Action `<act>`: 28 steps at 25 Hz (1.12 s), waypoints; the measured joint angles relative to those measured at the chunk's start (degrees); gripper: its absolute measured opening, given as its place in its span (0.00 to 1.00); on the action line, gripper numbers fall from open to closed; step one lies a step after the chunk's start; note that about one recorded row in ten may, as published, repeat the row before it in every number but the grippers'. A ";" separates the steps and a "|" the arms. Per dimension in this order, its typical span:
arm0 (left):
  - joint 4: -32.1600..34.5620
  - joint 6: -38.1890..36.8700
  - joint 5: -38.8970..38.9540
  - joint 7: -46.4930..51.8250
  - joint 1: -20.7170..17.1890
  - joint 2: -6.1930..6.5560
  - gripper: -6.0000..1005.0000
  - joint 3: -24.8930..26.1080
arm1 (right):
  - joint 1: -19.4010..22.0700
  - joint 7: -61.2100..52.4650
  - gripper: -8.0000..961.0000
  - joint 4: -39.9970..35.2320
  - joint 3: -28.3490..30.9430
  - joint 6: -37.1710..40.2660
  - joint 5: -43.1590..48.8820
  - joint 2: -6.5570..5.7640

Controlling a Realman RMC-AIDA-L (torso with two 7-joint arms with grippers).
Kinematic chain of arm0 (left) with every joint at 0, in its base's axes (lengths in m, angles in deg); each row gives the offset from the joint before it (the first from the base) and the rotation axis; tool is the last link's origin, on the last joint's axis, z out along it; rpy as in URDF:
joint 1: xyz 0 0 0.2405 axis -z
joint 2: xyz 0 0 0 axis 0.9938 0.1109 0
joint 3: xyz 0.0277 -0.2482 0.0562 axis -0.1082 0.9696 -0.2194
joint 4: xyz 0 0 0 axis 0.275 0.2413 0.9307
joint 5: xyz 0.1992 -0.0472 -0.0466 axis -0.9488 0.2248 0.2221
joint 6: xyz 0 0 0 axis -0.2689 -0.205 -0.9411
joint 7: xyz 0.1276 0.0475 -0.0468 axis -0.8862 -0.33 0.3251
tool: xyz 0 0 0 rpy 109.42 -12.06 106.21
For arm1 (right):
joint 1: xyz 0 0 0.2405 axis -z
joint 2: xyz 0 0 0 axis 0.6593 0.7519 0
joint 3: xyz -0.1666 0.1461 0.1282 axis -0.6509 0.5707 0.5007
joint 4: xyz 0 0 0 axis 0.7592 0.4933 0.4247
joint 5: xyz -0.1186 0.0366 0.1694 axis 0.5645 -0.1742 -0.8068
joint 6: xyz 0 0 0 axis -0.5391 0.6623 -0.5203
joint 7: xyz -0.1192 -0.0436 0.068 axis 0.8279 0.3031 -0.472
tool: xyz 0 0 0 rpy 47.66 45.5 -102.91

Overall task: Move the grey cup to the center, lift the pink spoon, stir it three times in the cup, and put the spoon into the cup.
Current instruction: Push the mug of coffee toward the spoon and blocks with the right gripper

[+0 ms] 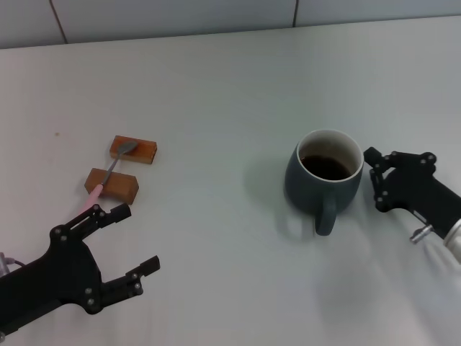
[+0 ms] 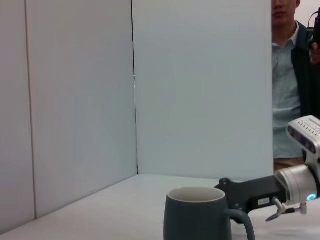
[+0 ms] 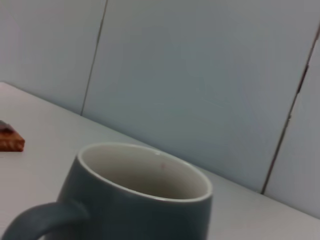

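At the near left, the left end effector [image 1: 124,241] hovers low over the white counter [image 1: 230,86], its fingers spread apart and holding nothing. Just beyond it the pink spoon [image 1: 109,171] lies bridged across two brown wooden blocks [image 1: 122,167], its pink handle end pointing toward the near left and its metal bowl resting on the farther block. To the right of the middle stands the grey cup [image 1: 323,178], upright, dark liquid inside, its handle turned toward the near side. The right end effector [image 1: 377,178] sits just beside the cup's right wall; its fingers are together.
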 joint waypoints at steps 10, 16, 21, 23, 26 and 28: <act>0.31 -0.03 0.10 0.17 0.10 0.15 0.84 0.01 | -3.16 0.84 0.01 6.84 0.56 -5.67 -0.19 0.18; 1.18 -0.03 0.13 0.34 -0.42 0.23 0.84 0.01 | -5.98 0.86 0.01 10.47 0.63 -9.71 -0.15 0.10; 1.34 -0.23 0.17 0.43 -0.68 0.32 0.84 0.01 | -9.58 0.89 0.01 13.73 0.66 -14.30 -0.05 0.11; 1.43 -0.34 0.18 0.44 -0.87 0.36 0.84 0.01 | -10.99 0.88 0.01 14.95 0.70 -15.98 -0.05 0.20; 1.52 -0.48 0.19 0.45 -1.17 0.39 0.84 0.05 | -12.56 0.88 0.01 16.39 0.69 -17.46 -0.05 0.22; 1.53 -0.54 0.19 0.45 -1.39 0.39 0.84 0.11 | -13.11 0.60 0.01 16.79 0.52 -17.73 -0.04 0.24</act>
